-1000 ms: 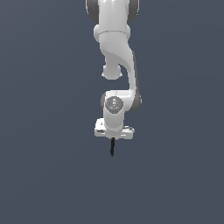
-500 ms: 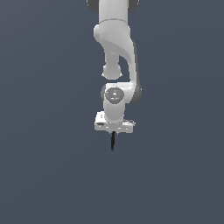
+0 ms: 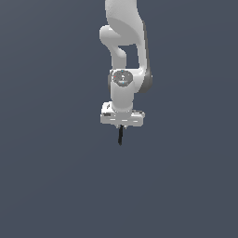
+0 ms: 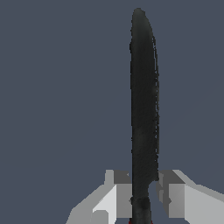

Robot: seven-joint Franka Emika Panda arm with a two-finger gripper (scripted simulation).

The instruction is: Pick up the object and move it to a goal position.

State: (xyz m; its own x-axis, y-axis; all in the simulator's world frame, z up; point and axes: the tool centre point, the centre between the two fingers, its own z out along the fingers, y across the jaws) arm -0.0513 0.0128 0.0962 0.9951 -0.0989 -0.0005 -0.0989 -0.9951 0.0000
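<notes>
The white Panda arm [image 3: 124, 42] is hanging down against a plain grey-blue background in the exterior view, its gripper [image 3: 122, 125] pointing downward. The gripper is clamping the thin black knife [image 3: 120, 135], which is protruding straight below the white hand. In the wrist view, the knife [image 4: 143, 109] is standing between the two grey fingers [image 4: 118, 192], which are pressing in from either side near its base; a trace of red is showing at the gripped end. The knife is being held in the air, touching nothing but the fingers.
</notes>
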